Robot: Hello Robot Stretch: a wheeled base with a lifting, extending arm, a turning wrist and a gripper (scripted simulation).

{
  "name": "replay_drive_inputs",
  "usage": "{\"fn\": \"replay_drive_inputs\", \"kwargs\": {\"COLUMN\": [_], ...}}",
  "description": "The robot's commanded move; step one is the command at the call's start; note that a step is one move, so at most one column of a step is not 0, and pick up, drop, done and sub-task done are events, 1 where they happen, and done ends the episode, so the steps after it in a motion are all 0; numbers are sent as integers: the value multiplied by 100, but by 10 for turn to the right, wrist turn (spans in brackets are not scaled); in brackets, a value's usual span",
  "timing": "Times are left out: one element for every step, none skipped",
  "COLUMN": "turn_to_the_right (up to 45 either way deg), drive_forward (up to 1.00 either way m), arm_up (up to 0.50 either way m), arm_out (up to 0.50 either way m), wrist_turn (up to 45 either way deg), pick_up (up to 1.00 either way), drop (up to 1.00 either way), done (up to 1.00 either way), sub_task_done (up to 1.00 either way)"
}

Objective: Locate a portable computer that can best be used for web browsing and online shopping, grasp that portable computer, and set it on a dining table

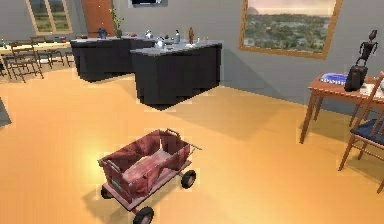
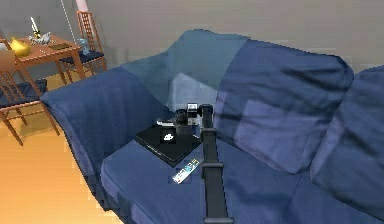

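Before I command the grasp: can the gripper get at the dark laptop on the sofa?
Probably yes. The gripper hangs right by the laptop, which lies flat on the sofa seat with nothing on top. The small remote lies beside its near edge. Whether gripper and laptop touch cannot be told.

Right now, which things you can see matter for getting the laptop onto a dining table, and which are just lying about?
For the job: dark flat laptop on the blue sofa; gripper by it, cannot tell if it holds anything; wooden table with chairs.
Lying about: slim remote-like thing on the sofa; red wagon; dark counters; framed picture; dark statue.
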Motion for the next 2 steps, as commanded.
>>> {"fn": "replay_drive_inputs", "kwargs": {"turn_to_the_right": [0,0], "drive_forward": [0,0], "arm_up": [-30,0], "arm_out": [0,0], "wrist_turn": [0,0], "pick_up": [0,100], "drop": [0,0], "done": [0,0], "sub_task_done": [0,0]}}
